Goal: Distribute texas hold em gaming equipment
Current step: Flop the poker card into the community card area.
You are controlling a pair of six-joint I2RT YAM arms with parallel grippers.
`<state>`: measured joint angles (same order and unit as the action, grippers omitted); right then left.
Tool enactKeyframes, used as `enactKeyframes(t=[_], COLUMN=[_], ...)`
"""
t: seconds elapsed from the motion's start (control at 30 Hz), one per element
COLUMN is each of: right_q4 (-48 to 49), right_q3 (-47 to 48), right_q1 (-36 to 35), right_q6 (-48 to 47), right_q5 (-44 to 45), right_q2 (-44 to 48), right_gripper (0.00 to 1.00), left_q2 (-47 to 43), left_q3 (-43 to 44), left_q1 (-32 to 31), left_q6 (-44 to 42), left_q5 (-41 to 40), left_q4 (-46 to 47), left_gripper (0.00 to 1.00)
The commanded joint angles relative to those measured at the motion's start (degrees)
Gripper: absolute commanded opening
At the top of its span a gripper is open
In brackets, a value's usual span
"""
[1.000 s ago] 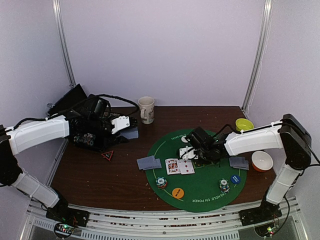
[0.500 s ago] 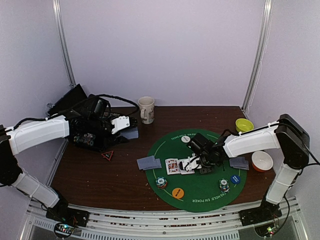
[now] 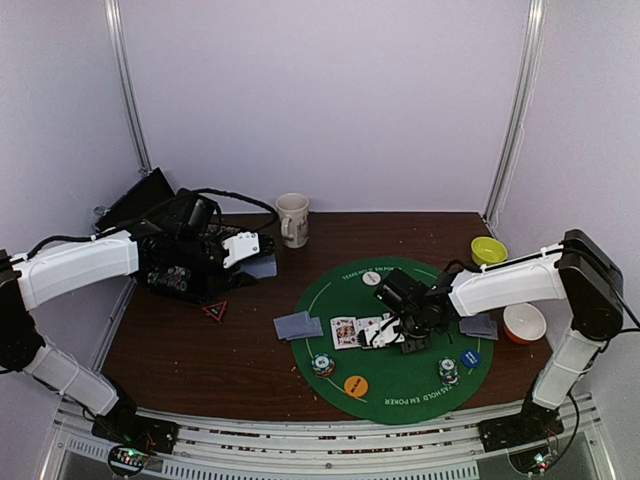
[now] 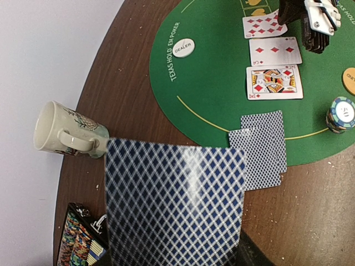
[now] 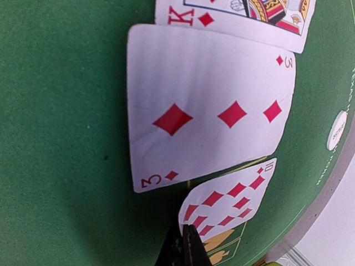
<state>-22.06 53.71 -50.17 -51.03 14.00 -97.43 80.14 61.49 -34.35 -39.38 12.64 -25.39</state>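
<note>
**ten of diamonds brought to the end of the face-up row; not yet released**

right gripper [image 5: 185, 246]: the fingers are pinched together on one short edge of the ten of diamonds [image 5: 224, 199], which is face up. the card sits low over the green mat [image 5: 55, 138]. it lies just beside the three of diamonds [image 5: 213, 111], and the king of diamonds [image 5: 244, 16] follows on the far side. the held edge curls up toward the fingers, so it cannot be told whether the card lies fully flat.

change: one second ago the gripper stood further back on the mat, clear of the row, and only the king and three lay face up. half a second ago it had reached the row end, and it now sits lower and closer against the three. the white dealer button [image 3: 371, 279], at first partly hidden by the arm, now shows behind it.

meaning, as a judgement: the third face-up card is in position and only the release is outstanding. lifting away before the fingers open could drag the card out of line.

left gripper [image 3: 250, 248]: it holds a blue-backed card [image 4: 175, 205] off the mat, over the brown table [image 3: 180, 340] near the beige mug [image 4: 64, 133]. the fingers are hidden behind the card, but the grip is about half open, and the card hangs in front of the camera. no change across the three views.
</note>
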Motion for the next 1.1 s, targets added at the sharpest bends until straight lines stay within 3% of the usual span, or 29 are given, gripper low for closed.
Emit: enactKeyframes(t=[0.0,0.43,0.8,1.07], right_q4=[-2.1,-1.3,-2.4,-0.8], right_q3=[-1.4,-2.0,-2.3,1.9], right_q1=[-1.0,-1.1,-2.0,-2.2], right_q6=[-0.9,-2.9,-2.6,4.4], right_q5=[-2.1,-0.7,-0.2,-6.1], right_q2=[2.0,1.0,1.6,6.7], right_gripper=[0.00,0.00,0.17,0.42], left_q2=[-1.0,-1.1,-1.2,-1.2], left_q3=[0.0,-0.1,-0.2,-0.2], left_q1=[-0.3,-0.2,-0.2,-0.3], left_q6=[-0.5,-0.5,-0.6,-0.5], left_q5=[0.4,0.2,-0.1,0.0], left_q4=[1.9,1.9,2.0,2.0], left_gripper=[0.50,0.50,0.50,0.50])
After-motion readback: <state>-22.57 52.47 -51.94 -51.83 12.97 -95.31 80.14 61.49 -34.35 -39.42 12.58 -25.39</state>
